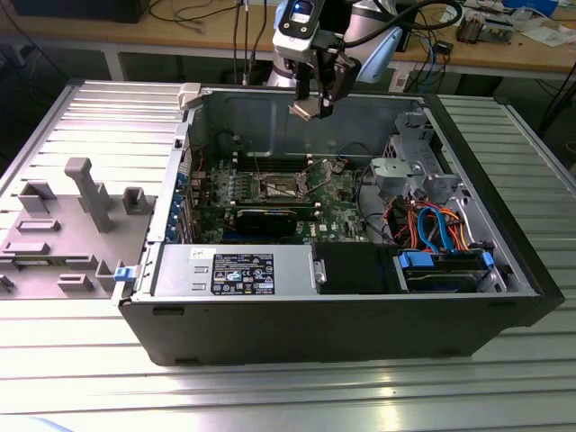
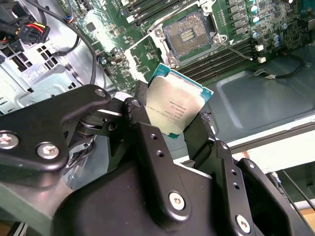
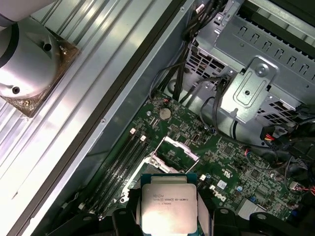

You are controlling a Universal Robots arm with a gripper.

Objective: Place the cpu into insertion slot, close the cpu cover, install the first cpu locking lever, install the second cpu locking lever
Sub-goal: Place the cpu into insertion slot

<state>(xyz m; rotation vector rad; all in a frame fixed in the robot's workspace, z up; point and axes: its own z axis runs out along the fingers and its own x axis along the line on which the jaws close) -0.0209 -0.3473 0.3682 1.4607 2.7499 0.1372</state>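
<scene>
The claw [image 1: 315, 101] is clamped on the cpu [image 2: 178, 109] (its silvery top shows in both wrist views), holding it in the air over the open computer case [image 1: 360, 315], well above the uncovered insertion slot [image 2: 188, 32].

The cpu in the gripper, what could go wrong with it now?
1. The gripper pinches the cpu only by its edges, tilted, well above the green motherboard. If the grip slips, the chip may drop onto the board's parts.
2. The insertion slot lies open with its fine contacts bare. A chip that comes down crooked or off-centre could bend them.
</scene>
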